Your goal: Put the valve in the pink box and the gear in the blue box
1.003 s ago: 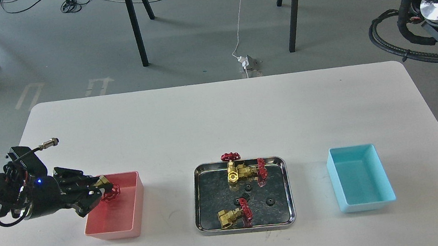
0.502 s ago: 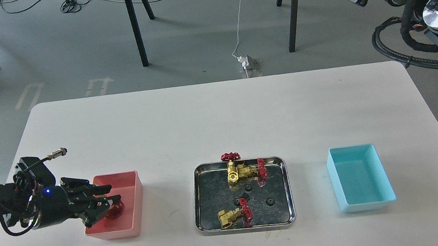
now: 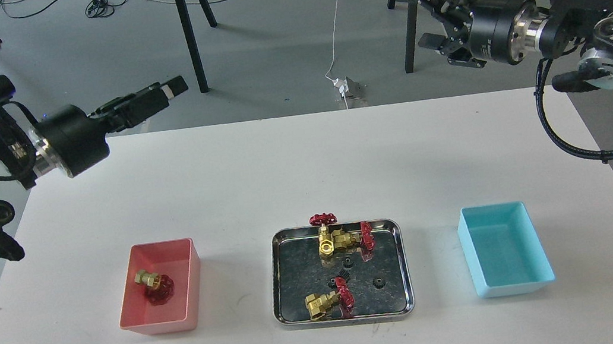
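Observation:
A brass valve with a red handwheel lies inside the pink box at the left. Three more valves and three tiny black gears lie in the steel tray at the middle. The blue box at the right is empty. My left gripper is empty, held high over the table's far left edge, far from the pink box. My right gripper is open and empty, high beyond the table's far right edge.
Black stand legs and cables are on the floor behind the table. The white table has bare surface between the boxes and its far edge. My right arm's cables hang at the right side.
My left gripper let go of the valve into the pink box, then rose and pulled back to the far left. My right gripper swung left and down toward the table's far edge.

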`<action>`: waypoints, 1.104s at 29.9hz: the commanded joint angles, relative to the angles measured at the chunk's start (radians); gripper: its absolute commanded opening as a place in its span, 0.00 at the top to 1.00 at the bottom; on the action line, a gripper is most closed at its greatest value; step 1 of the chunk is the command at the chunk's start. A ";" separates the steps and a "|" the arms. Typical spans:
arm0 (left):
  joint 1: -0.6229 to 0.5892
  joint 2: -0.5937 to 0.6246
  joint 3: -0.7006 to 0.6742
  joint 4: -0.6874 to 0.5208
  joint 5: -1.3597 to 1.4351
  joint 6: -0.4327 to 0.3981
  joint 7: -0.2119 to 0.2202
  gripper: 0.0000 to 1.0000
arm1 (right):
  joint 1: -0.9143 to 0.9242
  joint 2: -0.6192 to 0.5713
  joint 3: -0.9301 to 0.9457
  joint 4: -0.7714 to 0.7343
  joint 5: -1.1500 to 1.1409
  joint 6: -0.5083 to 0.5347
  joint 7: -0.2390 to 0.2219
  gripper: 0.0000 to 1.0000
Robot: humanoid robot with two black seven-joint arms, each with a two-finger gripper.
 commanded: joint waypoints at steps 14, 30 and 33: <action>0.241 -0.296 -0.486 -0.035 -0.626 -0.218 0.000 0.19 | 0.322 0.097 -0.827 0.393 -0.783 -0.009 0.119 0.27; 0.291 -0.339 -0.502 -0.037 -0.625 -0.223 0.000 0.18 | 0.237 0.413 -0.882 0.140 -0.775 -0.086 0.118 0.34; 0.293 -0.341 -0.503 -0.037 -0.625 -0.223 0.000 0.18 | 0.237 0.431 -0.907 0.115 -0.775 -0.086 0.118 0.36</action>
